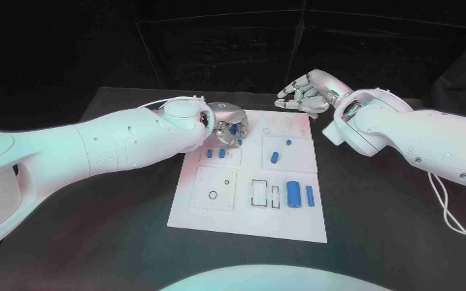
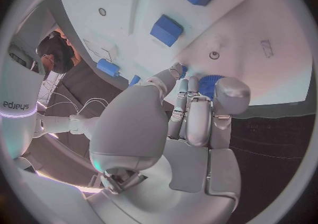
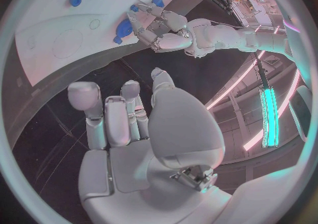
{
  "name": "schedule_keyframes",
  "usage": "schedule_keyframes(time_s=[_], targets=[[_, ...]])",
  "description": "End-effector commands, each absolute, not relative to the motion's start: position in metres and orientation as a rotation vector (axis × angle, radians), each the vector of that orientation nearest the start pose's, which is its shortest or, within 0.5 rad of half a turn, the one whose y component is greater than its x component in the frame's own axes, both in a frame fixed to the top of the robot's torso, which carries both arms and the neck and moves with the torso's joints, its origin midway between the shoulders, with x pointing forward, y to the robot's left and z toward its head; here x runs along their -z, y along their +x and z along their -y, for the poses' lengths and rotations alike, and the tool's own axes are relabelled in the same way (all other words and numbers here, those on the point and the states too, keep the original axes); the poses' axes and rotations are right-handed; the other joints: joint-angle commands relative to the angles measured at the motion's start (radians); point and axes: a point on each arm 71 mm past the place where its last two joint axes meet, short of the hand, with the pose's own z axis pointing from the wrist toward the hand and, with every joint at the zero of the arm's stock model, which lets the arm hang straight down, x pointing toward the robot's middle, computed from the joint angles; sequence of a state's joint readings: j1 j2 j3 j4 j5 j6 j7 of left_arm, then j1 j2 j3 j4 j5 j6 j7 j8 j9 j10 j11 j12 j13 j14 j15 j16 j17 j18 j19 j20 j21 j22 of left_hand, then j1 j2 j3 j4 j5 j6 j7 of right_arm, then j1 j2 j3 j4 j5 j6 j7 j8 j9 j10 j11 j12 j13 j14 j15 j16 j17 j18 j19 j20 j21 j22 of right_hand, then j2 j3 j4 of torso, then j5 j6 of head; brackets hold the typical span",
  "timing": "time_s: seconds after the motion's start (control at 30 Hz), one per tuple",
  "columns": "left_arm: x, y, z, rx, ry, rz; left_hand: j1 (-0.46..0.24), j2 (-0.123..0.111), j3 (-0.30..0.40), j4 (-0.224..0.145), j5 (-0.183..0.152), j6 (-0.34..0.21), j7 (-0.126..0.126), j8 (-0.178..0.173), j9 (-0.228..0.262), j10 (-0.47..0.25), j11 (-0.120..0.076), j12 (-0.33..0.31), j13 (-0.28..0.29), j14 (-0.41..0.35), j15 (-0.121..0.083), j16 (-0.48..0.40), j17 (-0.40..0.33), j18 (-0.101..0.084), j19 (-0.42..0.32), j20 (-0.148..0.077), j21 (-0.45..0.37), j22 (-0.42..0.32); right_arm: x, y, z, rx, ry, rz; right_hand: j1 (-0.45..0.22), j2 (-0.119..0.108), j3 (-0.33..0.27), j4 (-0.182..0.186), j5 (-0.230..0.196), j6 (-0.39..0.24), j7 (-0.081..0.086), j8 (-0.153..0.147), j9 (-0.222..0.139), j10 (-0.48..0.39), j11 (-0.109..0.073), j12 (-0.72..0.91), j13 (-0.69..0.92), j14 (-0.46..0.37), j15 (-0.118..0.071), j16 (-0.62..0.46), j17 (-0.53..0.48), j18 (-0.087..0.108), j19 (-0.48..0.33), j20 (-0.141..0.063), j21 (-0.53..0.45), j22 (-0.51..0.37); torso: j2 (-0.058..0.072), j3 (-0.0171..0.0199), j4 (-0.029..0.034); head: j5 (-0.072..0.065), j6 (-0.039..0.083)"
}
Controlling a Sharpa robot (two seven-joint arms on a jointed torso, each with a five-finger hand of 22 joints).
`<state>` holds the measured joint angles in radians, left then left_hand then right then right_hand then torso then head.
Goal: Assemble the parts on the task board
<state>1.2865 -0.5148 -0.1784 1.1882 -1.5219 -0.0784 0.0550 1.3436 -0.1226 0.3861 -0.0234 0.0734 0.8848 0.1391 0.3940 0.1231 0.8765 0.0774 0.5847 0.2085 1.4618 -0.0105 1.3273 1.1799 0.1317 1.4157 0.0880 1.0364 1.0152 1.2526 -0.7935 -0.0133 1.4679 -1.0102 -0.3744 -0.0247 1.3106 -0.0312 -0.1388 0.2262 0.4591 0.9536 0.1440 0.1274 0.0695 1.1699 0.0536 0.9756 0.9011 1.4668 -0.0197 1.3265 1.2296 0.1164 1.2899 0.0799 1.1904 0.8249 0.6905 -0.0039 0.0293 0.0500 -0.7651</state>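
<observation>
The white task board (image 1: pixel 248 220) lies in the middle of the black table. My left hand (image 1: pixel 225 124) hovers over its far left corner and reaches for a round blue part (image 2: pixel 207 84); that part (image 3: pixel 124 26) is on the board. My right hand (image 1: pixel 306 95) hangs beyond the board's far edge with its fingers (image 3: pixel 113 115) apart and nothing in them. Two small blue parts (image 1: pixel 215 152) lie just in front of the left hand. A short blue peg (image 1: pixel 276 155) and a blue dot (image 1: pixel 287 143) are in the right middle panel.
Near the board's front right, a blue cylinder (image 1: pixel 294 195) and a blue bar (image 1: pixel 310 195) lie beside a dark rectangular slot (image 1: pixel 259 193). A round outline (image 1: pixel 213 192) marks the front left panel. Bare black table (image 1: pixel 116 237) surrounds the board.
</observation>
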Motion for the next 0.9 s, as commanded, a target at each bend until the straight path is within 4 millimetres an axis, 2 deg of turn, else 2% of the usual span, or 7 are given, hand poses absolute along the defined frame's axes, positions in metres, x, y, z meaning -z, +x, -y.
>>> schedule_keyframes(time_s=[0.03,0.6,0.9], targets=[[0.2174,0.5267,-0.1143,0.628,0.574,-1.843,0.006,0.007,0.014,0.0,0.0,0.012,0.001,-0.009,-0.006,0.012,0.001,-0.007,-0.008,0.02,0.002,0.004,0.0,-0.014,0.006,0.001,0.007,0.005,0.1493,0.5104,0.1944,-0.911,0.246,-1.612,0.002,0.01,-0.002,0.003,0.004,-0.008,-0.001,0.002,-0.001,-0.008,0.002,-0.003,-0.001,0.031,-0.004,-0.005,-0.001,0.016,-0.008,0.0,-0.004,-0.001,0.0,0.0002,-0.0007,0.002,-0.001],[0.2231,0.528,-0.1112,0.61,0.583,-1.887,-0.002,0.006,0.046,-0.003,-0.004,0.034,-0.002,-0.022,-0.024,0.035,-0.001,-0.025,-0.034,0.022,0.0,0.008,-0.004,-0.017,0.008,0.001,0.028,0.027,0.1497,0.5105,0.1933,-0.913,0.244,-1.617,0.003,0.011,-0.002,0.005,0.004,-0.008,0.0,0.002,-0.001,-0.007,0.002,-0.001,0.001,0.031,-0.003,-0.004,0.0,0.016,-0.007,0.001,-0.004,0.0,0.0,-0.0001,0.0003,0.0,-0.003],[0.2247,0.5276,-0.111,0.61,0.588,-1.899,0.008,0.028,0.097,-0.018,-0.005,0.087,-0.013,-0.027,-0.035,0.091,-0.014,-0.051,-0.061,0.026,-0.01,0.016,-0.002,-0.02,0.012,-0.006,0.053,0.054,0.1497,0.5105,0.1929,-0.914,0.243,-1.617,0.003,0.011,-0.002,0.005,0.004,-0.008,0.0,0.002,-0.001,-0.007,0.002,-0.001,0.001,0.031,-0.003,-0.004,0.0,0.016,-0.007,0.001,-0.004,0.0,0.0,0.0001,0.0,0.0,-0.005]])
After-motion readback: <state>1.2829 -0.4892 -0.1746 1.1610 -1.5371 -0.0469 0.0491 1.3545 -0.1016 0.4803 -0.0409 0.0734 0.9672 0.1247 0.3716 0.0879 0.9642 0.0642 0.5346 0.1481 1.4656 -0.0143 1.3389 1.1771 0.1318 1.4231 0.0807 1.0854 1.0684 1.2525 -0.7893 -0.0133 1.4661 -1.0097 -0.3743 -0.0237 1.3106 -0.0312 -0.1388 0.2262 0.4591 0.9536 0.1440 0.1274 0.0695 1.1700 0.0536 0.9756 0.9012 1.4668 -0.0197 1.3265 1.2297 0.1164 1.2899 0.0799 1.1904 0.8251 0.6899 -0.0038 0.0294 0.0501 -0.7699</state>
